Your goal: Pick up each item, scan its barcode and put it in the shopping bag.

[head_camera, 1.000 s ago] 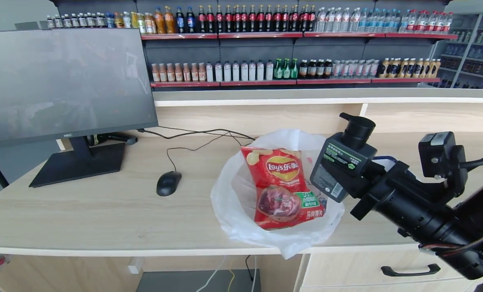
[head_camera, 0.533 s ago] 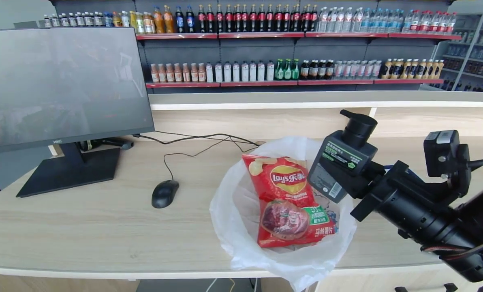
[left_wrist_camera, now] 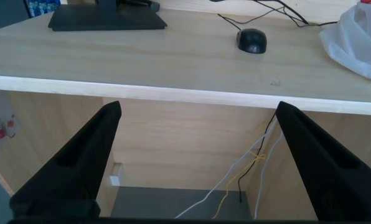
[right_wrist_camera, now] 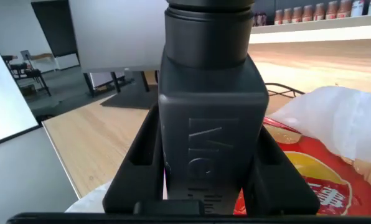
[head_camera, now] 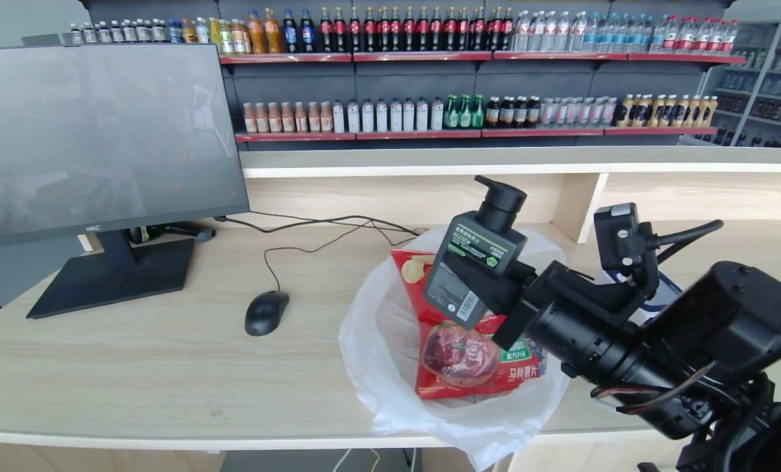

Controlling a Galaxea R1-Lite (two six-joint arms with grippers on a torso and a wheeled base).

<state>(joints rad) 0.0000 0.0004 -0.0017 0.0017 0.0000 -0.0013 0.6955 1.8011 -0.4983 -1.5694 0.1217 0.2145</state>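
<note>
- Pump bottle (head_camera: 472,269), head view: dark, rigid plastic, with a square-shouldered body and a round pump head. Printed labels and a barcode patch are on the face turned to the camera. The right gripper (head_camera: 516,290) clamps its lower body and holds it tilted in the air above the mouth of the shopping bag (head_camera: 371,328).
- Shopping bag, head view: thin, translucent white film, slack and crumpled. It lies at the front edge of the counter (head_camera: 168,367), toward the right end, with a fold hanging over that edge. A chip bag (head_camera: 476,357), red, glossy and pillow-flat, lies inside it.
- Progress, as a judgement: one item is bagged. The bottle is above the bag opening, so lowering and release remain. Whether its barcode has been scanned cannot be told.
- Other items, head view: a smooth black mouse (head_camera: 266,313) lies near the middle of the pale wood-grain counter. A flat dark monitor (head_camera: 102,131) stands at the left end.
- Left wrist view: the left gripper (left_wrist_camera: 197,118) has its fingers spread wide and holds nothing. It is in front of the counter's front edge.
- Right wrist view: matte black jaws press against both flat sides of the bottle (right_wrist_camera: 207,124). The chip bag (right_wrist_camera: 310,177) and the bag film (right_wrist_camera: 344,118) lie beyond it.
</note>
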